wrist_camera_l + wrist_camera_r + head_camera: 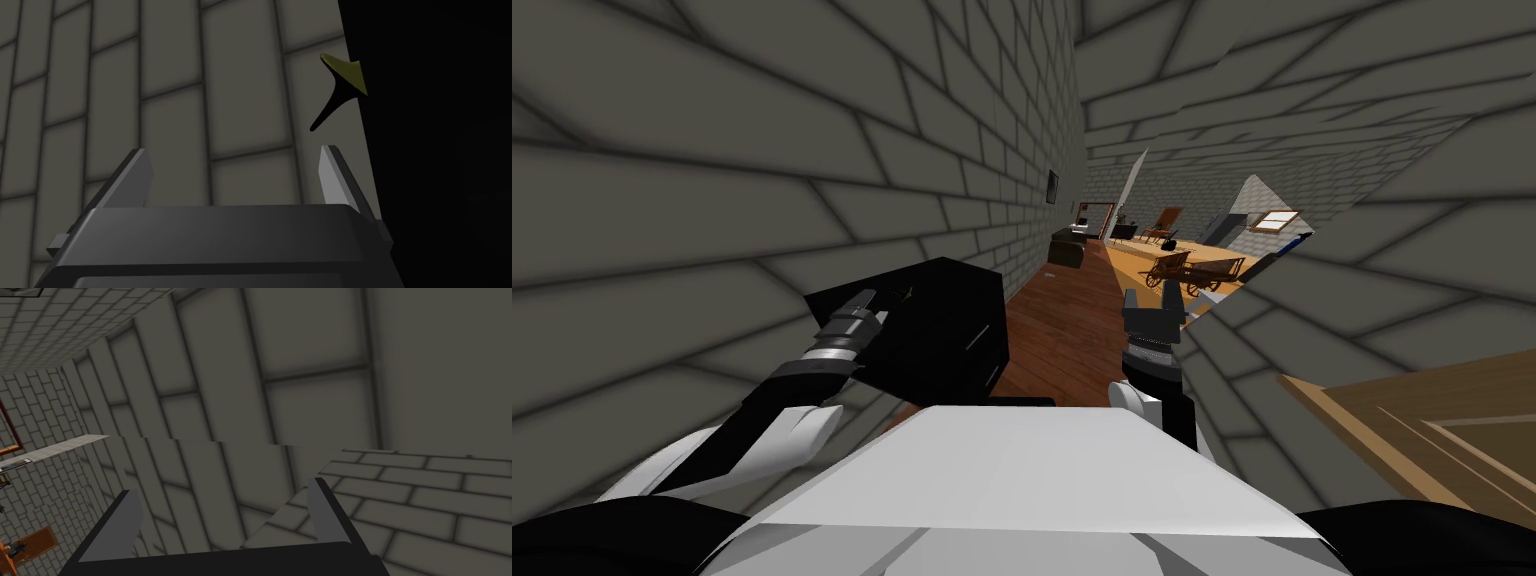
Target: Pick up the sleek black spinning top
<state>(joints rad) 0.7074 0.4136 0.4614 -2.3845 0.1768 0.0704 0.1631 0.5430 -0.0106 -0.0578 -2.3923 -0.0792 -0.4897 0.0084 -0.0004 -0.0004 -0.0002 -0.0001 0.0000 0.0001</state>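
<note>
Left pincer (235, 148) stands open, its fingers spread and holding nothing, close beside a black cabinet (952, 330) whose inside is hidden. The spinning top (342, 82) sits just ahead of the finger nearest the cabinet, off the middle of the gap. Its olive head and black stem merge into the cabinet's black face, so contact is unclear. The right pincer (222, 485), well apart, is open too.
</note>
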